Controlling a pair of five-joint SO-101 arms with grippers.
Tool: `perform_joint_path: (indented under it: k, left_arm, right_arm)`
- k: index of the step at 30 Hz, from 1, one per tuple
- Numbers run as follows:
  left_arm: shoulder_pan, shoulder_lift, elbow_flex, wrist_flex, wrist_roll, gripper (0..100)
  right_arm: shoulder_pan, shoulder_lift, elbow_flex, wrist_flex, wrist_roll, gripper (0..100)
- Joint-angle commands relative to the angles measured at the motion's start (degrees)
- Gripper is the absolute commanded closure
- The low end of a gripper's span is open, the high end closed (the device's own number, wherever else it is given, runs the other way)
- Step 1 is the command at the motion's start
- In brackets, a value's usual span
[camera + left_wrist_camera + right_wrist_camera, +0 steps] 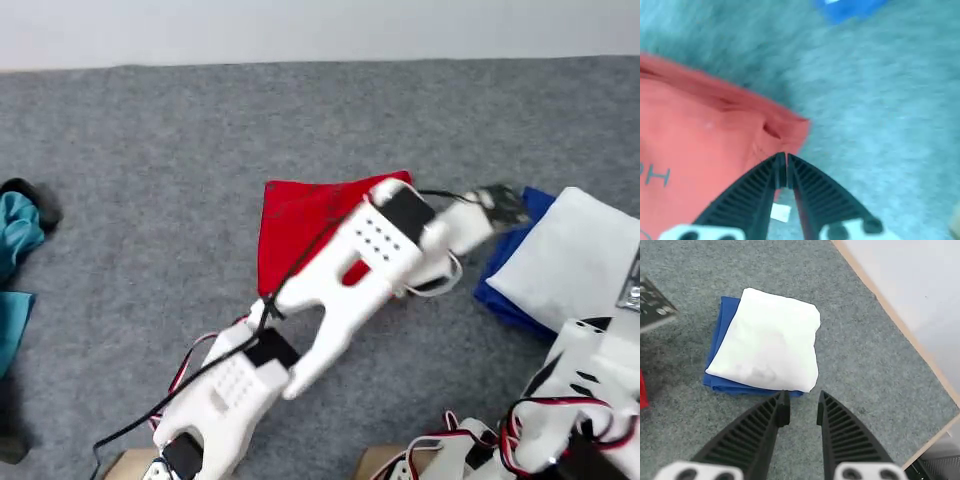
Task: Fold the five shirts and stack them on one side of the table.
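- At the middle of the grey felt-covered table [150, 150] lies a red cotton shirt [300, 225], folded and partly under the left arm [340, 280]. It is not yet stacked.
- Just beside the red shirt, a folded white shirt [770, 345] rests squarely on a folded blue shirt [726, 320], the two touching. This appears to be the side chosen for stacking.
- Left gripper [785, 161] sits at the red shirt's corner nearest the folded pair, jaws clenched tip to tip. Whether red cloth is caught between them cannot be told. Its judged purpose is to work that edge for a fold or a carry.
- Right gripper [801, 409] hangs above bare table just beyond the folded pair, on the side away from the red shirt. Its jaws stand a little apart and grasp nothing. It looks parked clear of the left gripper's work.
- Well apart from the red shirt, on the opposite side, a crumpled teal shirt [15, 240] lies unfolded at the view's edge.
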Motion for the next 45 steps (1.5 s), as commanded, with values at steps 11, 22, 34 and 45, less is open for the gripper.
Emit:
perform_joint_path:
  k: [11,22,34,45]
  left_arm:
    - [-17.6,-3.0,1.7,-2.7,-1.2,99]
    - [-7.0,13.0,3.6,1.5,-1.0,99]
    - [-14.1,4.9,-6.7,1.6,-1.4,99]
    - [-22.2,11.8,-11.4,-4.6,-1.4,99]
  right_arm:
    - [0.5,-0.2,0.0,2.1,0.2,89.4]
    - [0.5,-0.2,0.0,2.1,0.4,89.4]
    - [0.6,-0.2,0.0,2.1,0.3,89.4]
    - [0.5,-0.2,0.0,2.1,0.2,89.4]
